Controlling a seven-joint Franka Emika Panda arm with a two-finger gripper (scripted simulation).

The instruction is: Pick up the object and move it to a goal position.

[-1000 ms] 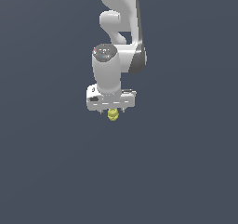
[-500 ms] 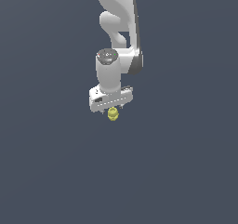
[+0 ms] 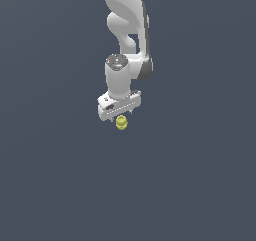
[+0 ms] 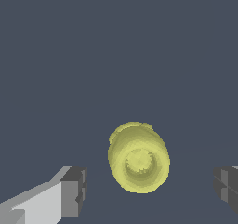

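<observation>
The object (image 3: 121,123) is a tiny bright yellow, roundish lumpy item directly under the white arm's hand in the exterior view. In the wrist view the object (image 4: 138,157) sits between the two dark-tipped fingers (image 4: 74,191), with a clear gap on each side. My gripper (image 3: 120,117) is open and straddles the object without touching it; in the wrist view the gripper (image 4: 151,191) is centred just off the object's edge. I cannot tell how high the fingertips are above the surface.
A plain dark grey-blue surface (image 3: 200,185) fills both views. The white arm (image 3: 125,25) comes in from the top of the exterior view. No goal marker shows.
The hand has turned slightly about its axis, so its cross bar now sits tilted. The object has stayed in the same place beneath it.
</observation>
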